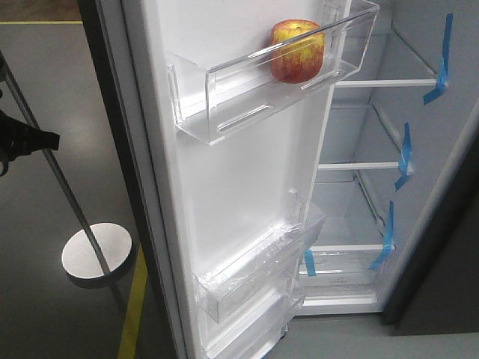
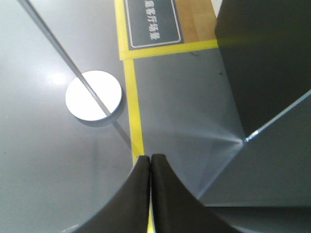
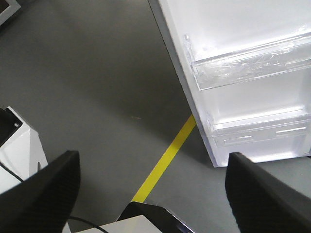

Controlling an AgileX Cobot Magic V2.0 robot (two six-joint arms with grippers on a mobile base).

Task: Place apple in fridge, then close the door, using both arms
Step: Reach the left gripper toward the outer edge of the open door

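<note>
There is 1 apple [image 1: 297, 51], 1 fridge [image 1: 352, 134] with 1 door [image 1: 224, 194], 3 clear door bins [image 1: 224, 112], 3 glass shelves [image 1: 385, 82] and 4 blue tape strips [image 1: 444, 56]. Also in view are 1 thin pole [image 1: 63, 187], 1 round base [image 1: 78, 258], 1 floor sign [image 2: 151, 22] and 2 grippers: 1 left gripper [image 2: 150, 160], 1 right gripper [image 3: 153, 158].

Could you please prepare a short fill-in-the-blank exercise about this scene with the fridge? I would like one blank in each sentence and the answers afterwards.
1. The apple rests in the ___ clear bin of the door.
2. The door of the fridge stands ___.
3. The left hand is ___ tight, holding nothing.
4. The right hand is wide ___.
Answers: top; open; shut; open.
</note>
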